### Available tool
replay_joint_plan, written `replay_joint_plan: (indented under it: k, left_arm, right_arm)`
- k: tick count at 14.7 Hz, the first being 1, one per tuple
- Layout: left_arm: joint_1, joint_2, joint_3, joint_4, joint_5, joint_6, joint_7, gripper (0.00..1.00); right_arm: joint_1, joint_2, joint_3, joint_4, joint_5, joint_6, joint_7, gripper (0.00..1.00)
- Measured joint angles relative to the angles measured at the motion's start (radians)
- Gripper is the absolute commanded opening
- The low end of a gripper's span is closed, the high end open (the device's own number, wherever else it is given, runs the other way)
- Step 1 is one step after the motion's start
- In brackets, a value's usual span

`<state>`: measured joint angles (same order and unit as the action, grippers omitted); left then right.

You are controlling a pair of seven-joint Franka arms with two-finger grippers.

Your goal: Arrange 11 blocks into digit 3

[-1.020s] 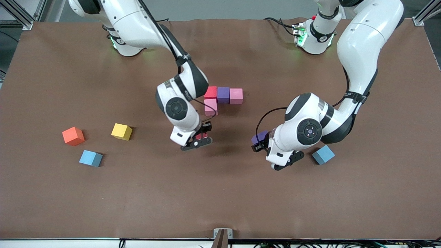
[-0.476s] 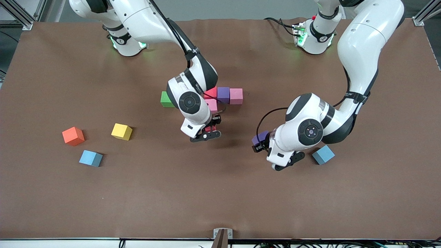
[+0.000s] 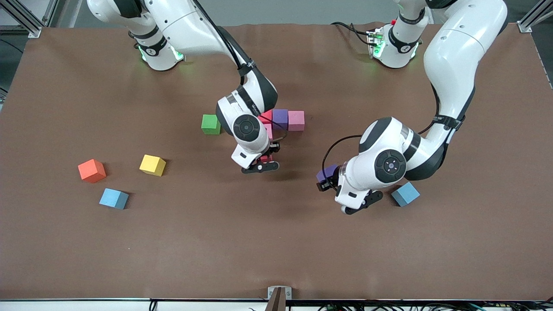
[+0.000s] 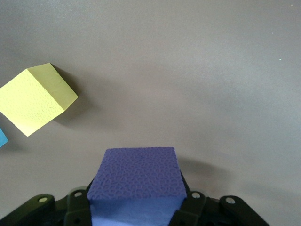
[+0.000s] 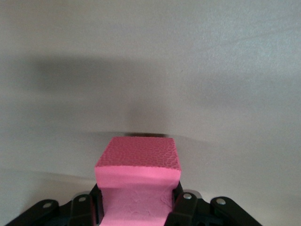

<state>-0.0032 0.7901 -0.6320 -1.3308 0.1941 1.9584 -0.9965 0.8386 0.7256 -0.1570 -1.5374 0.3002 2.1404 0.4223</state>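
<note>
Red block (image 3: pixel 264 160) clamped in right gripper (image 3: pixel 263 163) (left gripper (image 3: pixel 326 177) grips purple block (image 3: pixel 327 172)).

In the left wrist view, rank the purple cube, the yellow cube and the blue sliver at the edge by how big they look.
1. Purple cube, held in the left end effector, so nearness inflates it.
2. Yellow cube on the table.
3. Blue cube, only a corner showing, so its true size is unsure.

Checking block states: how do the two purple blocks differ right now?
The held purple block is clamped in the left gripper, off the table; the placed purple block rests on the table between the red block and the pink block, ungripped. Both look the same size and colour.
</note>
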Motion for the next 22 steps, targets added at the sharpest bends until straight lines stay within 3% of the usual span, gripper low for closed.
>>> replay_joint_plan:
  k: [22]
  left_arm:
    - [0.000, 0.000, 0.000, 0.000, 0.000, 0.000, 0.019, 0.17]
  right_arm:
    - [0.012, 0.000, 0.001, -0.020, 0.036, 0.008, 0.003, 0.31]
